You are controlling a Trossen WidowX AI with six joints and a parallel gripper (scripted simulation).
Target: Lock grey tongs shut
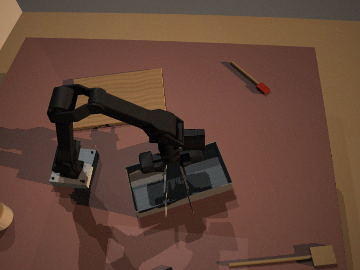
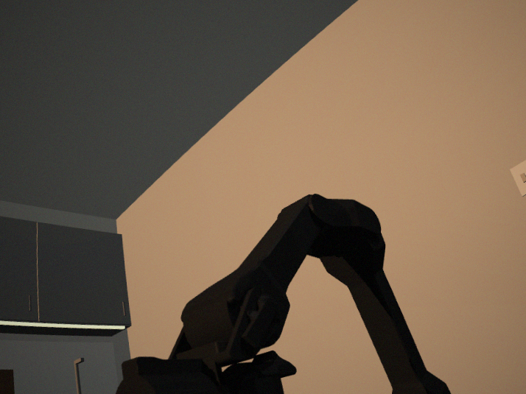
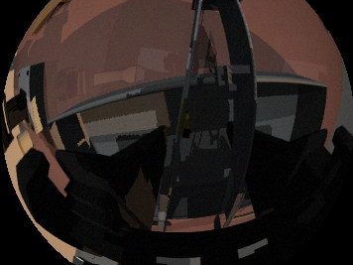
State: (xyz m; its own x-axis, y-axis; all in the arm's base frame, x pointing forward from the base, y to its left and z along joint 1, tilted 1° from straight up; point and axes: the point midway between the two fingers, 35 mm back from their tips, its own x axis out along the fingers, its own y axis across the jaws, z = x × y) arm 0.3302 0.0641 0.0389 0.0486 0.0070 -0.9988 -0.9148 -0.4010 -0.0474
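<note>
The grey tongs (image 1: 165, 198) (image 3: 245, 58) lie across the dark roasting tin (image 1: 210, 193) (image 3: 124, 94). Their tips stick out over the tin's near wall, and the hinge end is under my wrist. My gripper (image 1: 174, 173) (image 3: 197, 128) is down in the tin, with one finger outside each arm. It is part closed on the tongs, so the arms form a narrow V. The wooden board (image 1: 135, 86) lies flat behind the arm, to the tin's back left, with nothing on it. The exterior view shows my arm against a wall, with dark cabinets at the left.
My base (image 1: 73, 170) stands left of the tin. A red-headed spatula (image 1: 262, 87) lies at the back right. A wooden spatula (image 1: 322, 255) lies at the front right. A wooden cylinder (image 1: 4, 215) stands at the left edge.
</note>
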